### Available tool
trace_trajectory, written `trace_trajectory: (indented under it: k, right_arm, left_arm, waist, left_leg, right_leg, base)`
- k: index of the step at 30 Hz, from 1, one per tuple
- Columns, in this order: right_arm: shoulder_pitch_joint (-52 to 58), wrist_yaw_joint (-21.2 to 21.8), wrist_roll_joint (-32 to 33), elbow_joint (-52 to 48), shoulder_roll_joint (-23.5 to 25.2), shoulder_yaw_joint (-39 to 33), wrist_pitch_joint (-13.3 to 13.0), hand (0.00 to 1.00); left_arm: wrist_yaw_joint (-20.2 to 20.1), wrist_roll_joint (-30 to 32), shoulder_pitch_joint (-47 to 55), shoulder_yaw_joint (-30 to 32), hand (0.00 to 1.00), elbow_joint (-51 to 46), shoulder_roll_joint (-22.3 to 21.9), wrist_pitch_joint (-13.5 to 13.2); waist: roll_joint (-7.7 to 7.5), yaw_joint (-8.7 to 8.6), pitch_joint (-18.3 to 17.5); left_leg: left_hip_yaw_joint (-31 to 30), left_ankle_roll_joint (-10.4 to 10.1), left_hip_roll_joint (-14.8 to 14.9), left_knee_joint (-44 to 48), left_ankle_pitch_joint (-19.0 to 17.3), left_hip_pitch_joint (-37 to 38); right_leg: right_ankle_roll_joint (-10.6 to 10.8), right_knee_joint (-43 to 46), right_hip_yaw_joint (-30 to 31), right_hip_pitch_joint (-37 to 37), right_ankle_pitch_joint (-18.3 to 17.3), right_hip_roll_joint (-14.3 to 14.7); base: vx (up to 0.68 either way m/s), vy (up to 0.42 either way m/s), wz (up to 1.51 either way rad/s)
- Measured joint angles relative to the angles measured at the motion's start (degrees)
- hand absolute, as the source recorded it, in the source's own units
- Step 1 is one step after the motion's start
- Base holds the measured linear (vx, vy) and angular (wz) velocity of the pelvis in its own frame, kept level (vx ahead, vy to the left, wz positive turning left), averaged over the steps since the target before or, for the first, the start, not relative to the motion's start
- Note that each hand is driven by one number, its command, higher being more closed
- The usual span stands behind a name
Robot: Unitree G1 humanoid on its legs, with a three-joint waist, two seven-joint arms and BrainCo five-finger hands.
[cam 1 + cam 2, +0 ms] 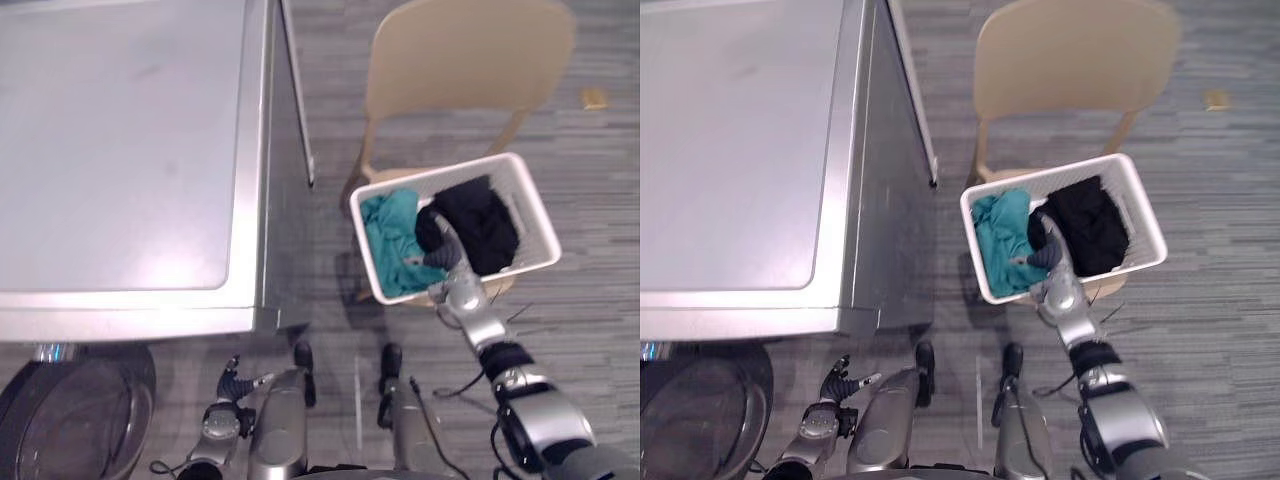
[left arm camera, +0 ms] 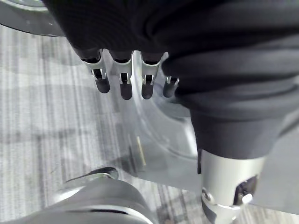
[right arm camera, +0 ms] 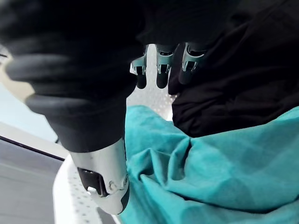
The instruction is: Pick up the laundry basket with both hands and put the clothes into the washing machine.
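Basket (image 1: 430,178) is parked on the chair (image 1: 465,60) seat, right of the washer (image 1: 120,150), with a teal cloth (image 1: 392,240) heaped on its left side and a black cloth (image 1: 480,220) on its right. Nothing's been lifted yet, so this looks like the reach-for-the-clothes step. Over the near rim the right hand (image 1: 442,252) is stretched, poised above the gap between the two cloths; its fingers (image 3: 161,74) are seen straight and relaxed, nothing pinched. At the near left the left hand (image 1: 232,385) is hung low beside the washer's round door (image 1: 80,420), well apart from the basket, fingers (image 2: 124,81) likewise straight, nothing held. Next, probably: the right hand needs to be closed on the teal cloth before any lift is tried, the left kept by the washer.
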Motion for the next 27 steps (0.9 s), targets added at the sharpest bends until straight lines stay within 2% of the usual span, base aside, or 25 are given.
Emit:
trace_trajectory:
  k: [2, 6, 7, 8, 12, 16, 22, 23, 25, 27]
  right_arm:
    - [-4.2, -0.6, -1.0, 4.8, -1.1, 0.9, 0.9, 0.00]
    - [-9.4, -1.8, -1.3, 9.7, -1.5, 0.9, 2.3, 0.00]
    - [-10.8, -2.3, -1.3, 10.9, -1.6, 1.0, 2.5, 0.00]
    - [-11.2, -2.6, -1.3, 10.9, -1.6, 1.2, 2.8, 1.00]
    - [-12.7, -3.1, -3.2, 10.2, -2.0, 6.1, 3.5, 1.00]
    - [-13.8, -2.5, -3.3, 9.7, -2.2, 10.0, 3.5, 1.00]
    - [-10.8, -2.1, -1.4, 2.1, -0.1, 8.1, 3.9, 1.00]
    - [-8.6, -2.4, -0.3, -2.8, 0.0, 4.5, 4.1, 1.00]
    - [-7.1, -2.8, 1.1, -7.5, 0.1, 2.4, 4.1, 1.00]
    - [-5.4, -3.7, 3.2, -16.6, 0.8, 0.5, 3.7, 1.00]
  left_arm:
    - [0.2, -1.3, -1.7, 0.0, 0.00, 0.6, -0.5, -0.1]
    - [1.5, -3.7, -4.6, 0.0, 0.00, 0.6, -2.0, -1.2]
    - [1.9, -4.9, -5.6, 0.0, 0.00, 0.5, -2.3, -1.4]
    - [2.2, -5.3, -6.0, 0.1, 0.00, 0.4, -2.8, -1.4]
    - [2.6, -7.2, -6.8, 0.1, 0.00, -1.7, -4.8, -2.3]
    - [2.5, -7.2, -7.8, -0.5, 0.00, -2.7, -6.9, -2.4]
    - [2.5, -7.2, -8.5, -0.7, 0.00, -2.7, -8.4, -2.2]
    - [2.5, -7.2, -8.5, -1.0, 0.00, -2.7, -8.3, -2.0]
    - [2.5, -7.2, -8.5, -1.0, 0.00, -2.7, -8.1, -1.8]
    - [2.5, -7.2, -8.5, -0.9, 0.00, -2.7, -6.9, -1.4]
  waist:
    - [0.55, 1.54, 1.0]
    - [0.95, 2.46, 1.7]
    - [0.97, 3.44, 2.4]
    - [1.05, 3.62, 2.7]
    - [1.13, 3.42, 2.8]
    - [1.13, 3.53, 2.8]
    - [1.01, 3.23, 2.8]
    - [0.96, 3.13, 2.9]
    - [0.79, 2.89, 3.0]
    - [-0.21, 2.51, 3.5]
  left_leg:
    - [-1.1, 0.3, -0.2, 0.0, 1.0, -2.3]
    - [-3.3, 0.1, -1.5, -2.8, 4.0, -5.8]
    - [-3.6, -0.1, -1.6, -3.4, 4.6, -6.2]
    - [-3.8, -0.1, -1.7, -3.8, 5.0, -6.3]
    - [-5.3, -0.4, -2.2, -7.1, 7.2, -8.0]
    - [-5.3, -0.9, -2.0, -10.1, 8.6, -6.2]
    - [-4.7, -1.4, -1.6, -13.0, 9.9, -2.9]
    - [-4.6, -1.4, -1.3, -13.6, 9.9, -0.8]
    - [-4.4, -1.4, -1.2, -14.1, 10.0, 0.7]
    - [-3.0, -1.4, -1.0, -14.8, 9.9, 3.0]
  right_leg:
    - [-0.2, 0.0, -1.2, -1.5, 0.1, 0.0]
    - [-0.3, 0.0, -3.8, -4.8, 0.3, -0.7]
    - [-0.4, 0.0, -3.9, -5.4, 0.3, -0.7]
    - [-0.4, 0.0, -4.1, -5.6, 0.3, -0.7]
    - [-0.7, 0.2, -5.7, -7.8, 0.1, -1.1]
    - [-1.5, 2.0, -5.7, -8.2, -1.0, -1.2]
    - [-1.8, 2.1, -5.2, -6.8, -1.1, -0.8]
    - [-1.8, 2.1, -5.1, -5.1, -1.1, -0.6]
    - [-1.8, 1.9, -4.8, -3.9, -1.1, -0.5]
    - [-1.8, 1.4, -3.1, -2.4, -1.1, -0.2]
  base:
    - [-0.01, -0.011, 0.23]
    - [0.03, -0.025, 0.40]
    - [0.03, -0.019, 0.14]
    - [0.02, -0.016, 0.18]
    - [0.01, -0.024, 0.22]
    - [0.01, -0.014, 0.04]
    - [0.02, -0.023, -0.05]
    - [0.00, 0.000, 0.00]
    - [0.01, -0.004, -0.11]
    - [-0.03, -0.006, -0.27]
